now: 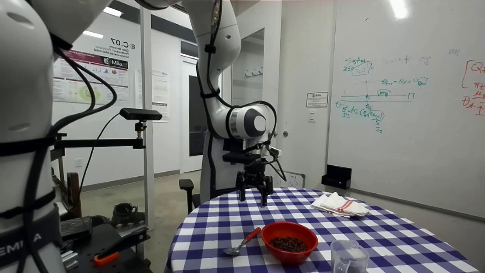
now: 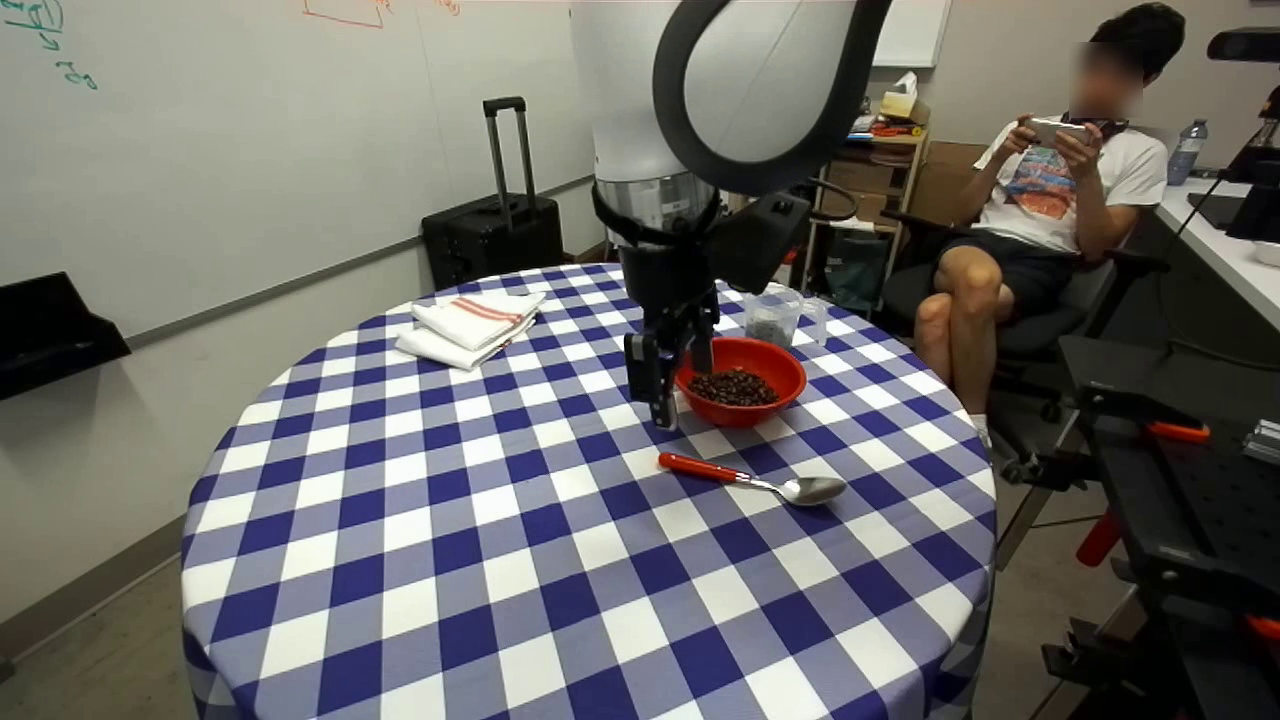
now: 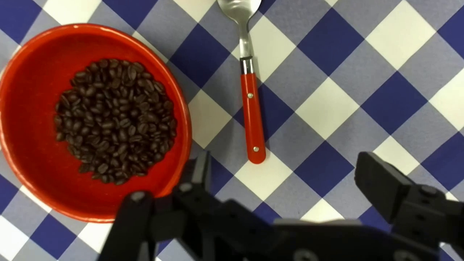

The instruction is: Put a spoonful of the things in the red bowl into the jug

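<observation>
The claw [image 3: 283, 163] hangs above the checked tablecloth [image 3: 326, 105], its fingers [image 3: 384, 185] spread wide apart and nothing gripped; in the wrist view cloth shows through the gap; ahead of the claw lies the spoon [image 3: 252, 119], its red handle pointing back into that gap and its head cut off by the top edge, though both exterior views show it whole; just beside the spoon, left of the claw in the wrist view, sits the red bowl [image 3: 32, 94] with coffee beans [image 3: 119, 123] inside, its rim clipped by the left edge and partly covered by the claw. The clear jug [image 2: 772, 312], in an exterior view, stands farther from the claw than the bowl, its foot overlapped by the bowl; whether the grey low in it is contents or cloth seen through, I cannot tell; in an exterior view the lower edge cuts the jug [image 1: 350, 258] off below. The arm [image 2: 630, 100] above the claw runs out of both exterior views at the top; a folded towel [image 2: 470, 325] lies well apart from the claw; a seated person [image 2: 1050, 200], far behind the claw, has a blurred face.
</observation>
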`<state>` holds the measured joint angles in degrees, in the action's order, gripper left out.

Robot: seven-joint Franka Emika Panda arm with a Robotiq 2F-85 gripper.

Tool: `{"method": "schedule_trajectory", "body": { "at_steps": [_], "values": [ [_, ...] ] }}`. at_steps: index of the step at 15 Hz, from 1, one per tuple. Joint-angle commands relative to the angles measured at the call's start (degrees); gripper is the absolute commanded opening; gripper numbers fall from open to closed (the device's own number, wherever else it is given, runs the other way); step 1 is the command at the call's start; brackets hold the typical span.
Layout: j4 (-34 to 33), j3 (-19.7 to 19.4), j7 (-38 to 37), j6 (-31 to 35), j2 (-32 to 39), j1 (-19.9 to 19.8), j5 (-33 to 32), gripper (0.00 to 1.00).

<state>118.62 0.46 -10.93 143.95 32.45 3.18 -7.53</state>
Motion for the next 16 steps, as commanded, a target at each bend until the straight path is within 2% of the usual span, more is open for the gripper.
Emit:
{"method": "schedule_trajectory", "body": {
  "at_steps": [1, 16],
  "values": [
    [-2.4, -0.1, 2.9, 2.1, 4.1, -0.5, 2.3, 1.00],
    [-12.4, 0.4, 6.6, 3.7, 15.4, -2.8, 5.8, 1.00]
  ]
}}
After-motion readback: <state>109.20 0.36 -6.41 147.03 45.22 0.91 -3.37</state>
